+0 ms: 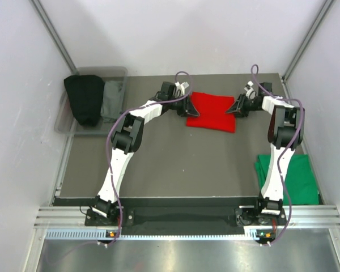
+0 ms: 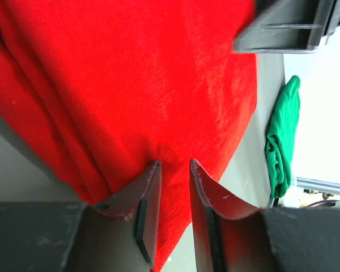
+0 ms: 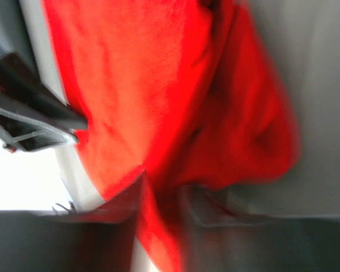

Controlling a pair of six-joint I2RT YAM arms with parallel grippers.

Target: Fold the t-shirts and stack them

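Grey table (image 1: 175,164) — left gripper (image 2: 174,165) closing on red t-shirt (image 1: 212,111) edge; right gripper (image 3: 164,182) astride cloth, grip unclear.

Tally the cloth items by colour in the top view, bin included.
red t-shirt: 1
green t-shirt: 1
black cloth, in the bin: 1
grey cloth, in the bin: 1
Total: 4
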